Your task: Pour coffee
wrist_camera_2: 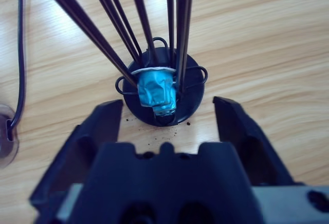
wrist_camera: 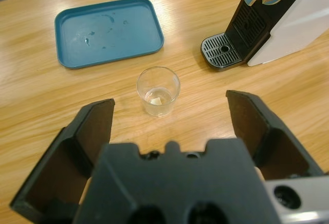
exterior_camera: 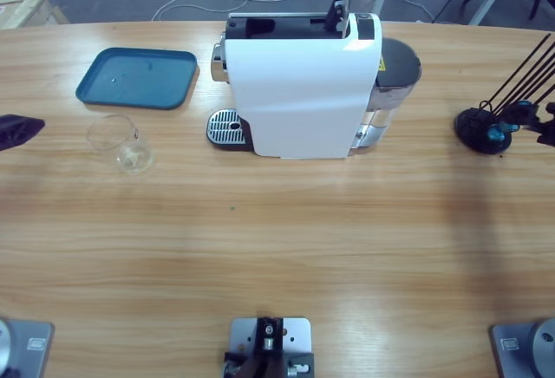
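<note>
Now I see both grippers idle, fingers wide, holding nothing.
Left gripper faces the glass at frame centre; right gripper faces a blue capsule.

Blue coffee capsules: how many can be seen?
1: a crumpled blue foil capsule sits low in the black wire rack at the table's right end; others may be hidden.
</note>
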Motion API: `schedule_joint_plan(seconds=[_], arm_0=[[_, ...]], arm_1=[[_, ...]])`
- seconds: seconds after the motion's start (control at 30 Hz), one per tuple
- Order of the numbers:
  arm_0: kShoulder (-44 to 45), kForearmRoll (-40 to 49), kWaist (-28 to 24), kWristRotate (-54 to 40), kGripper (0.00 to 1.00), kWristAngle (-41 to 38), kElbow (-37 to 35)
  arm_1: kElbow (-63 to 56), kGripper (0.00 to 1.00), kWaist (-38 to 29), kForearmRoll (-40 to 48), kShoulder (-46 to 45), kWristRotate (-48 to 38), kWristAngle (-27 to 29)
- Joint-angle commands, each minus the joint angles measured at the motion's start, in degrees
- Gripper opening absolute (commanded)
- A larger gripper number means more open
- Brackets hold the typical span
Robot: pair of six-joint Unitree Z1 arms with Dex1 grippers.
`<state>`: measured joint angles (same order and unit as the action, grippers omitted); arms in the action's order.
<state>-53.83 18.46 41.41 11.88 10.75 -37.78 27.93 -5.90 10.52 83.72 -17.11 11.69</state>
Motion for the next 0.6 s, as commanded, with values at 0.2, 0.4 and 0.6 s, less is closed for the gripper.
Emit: schedule_joint_plan(seconds=[0.2,0.4,0.6], arm_0=[[1.36,-0.62,-0.43,-0.47,0.936,0.94,2.28],[1.27,-0.62,-0.43,-0.49,0.936,0.94,2.28],[1.29,-0.62,-0.43,-0.47,0.936,0.94,2.28]], arm_1=[[0.03,0.296,-0.17,1.96,3.56,1.47,0.2],[0.37,0.296,-0.17,2.36,4.44,1.82,-0.17],[0.28,0.058,-0.13,2.59,4.28,2.63,-0.37]])
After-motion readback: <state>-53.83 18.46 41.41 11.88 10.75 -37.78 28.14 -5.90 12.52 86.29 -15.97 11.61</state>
